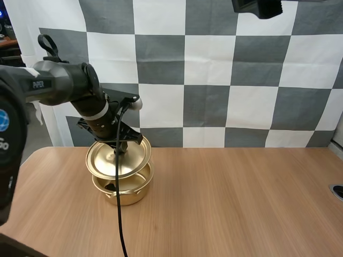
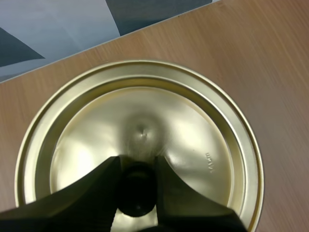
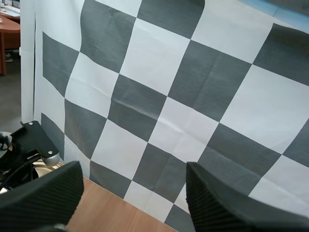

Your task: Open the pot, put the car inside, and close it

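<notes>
A wooden table (image 1: 241, 203) carries a gold pot (image 1: 126, 194) near its far left edge. A gold lid (image 1: 104, 160) hangs just above the pot's mouth, shifted slightly back; whether they touch is unclear. The left gripper (image 2: 137, 166) is clamped on the lid's black knob (image 2: 137, 195), so the pot lies directly below it. The right gripper (image 3: 131, 176), fingers apart, is raised well away

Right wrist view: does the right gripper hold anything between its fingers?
No, the right gripper is open, its ribbed fingers standing apart with nothing between them.
</notes>
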Action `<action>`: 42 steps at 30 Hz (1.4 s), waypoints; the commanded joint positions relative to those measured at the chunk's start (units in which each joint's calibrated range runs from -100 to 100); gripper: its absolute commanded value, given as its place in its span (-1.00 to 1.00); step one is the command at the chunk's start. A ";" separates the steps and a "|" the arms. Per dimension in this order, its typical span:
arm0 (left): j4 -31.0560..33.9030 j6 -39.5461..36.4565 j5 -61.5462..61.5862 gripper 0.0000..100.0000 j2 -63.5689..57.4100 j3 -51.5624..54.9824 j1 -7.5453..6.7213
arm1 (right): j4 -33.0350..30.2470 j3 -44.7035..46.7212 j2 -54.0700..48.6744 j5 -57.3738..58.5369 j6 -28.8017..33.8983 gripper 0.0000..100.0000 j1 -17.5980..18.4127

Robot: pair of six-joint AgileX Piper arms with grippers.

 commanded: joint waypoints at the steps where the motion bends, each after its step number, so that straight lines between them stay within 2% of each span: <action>1: 0.07 0.00 -0.05 -1.00 1.62 0.09 0.04 | -0.01 0.01 0.04 0.00 0.03 1.00 -0.03; 16: 0.07 0.13 -0.41 -1.00 7.07 0.22 0.04 | -0.01 0.01 0.04 0.00 0.03 1.00 -0.03; 42: -0.05 0.34 -0.50 -1.00 7.84 0.34 0.04 | -0.01 0.01 0.04 0.00 0.03 1.00 -0.03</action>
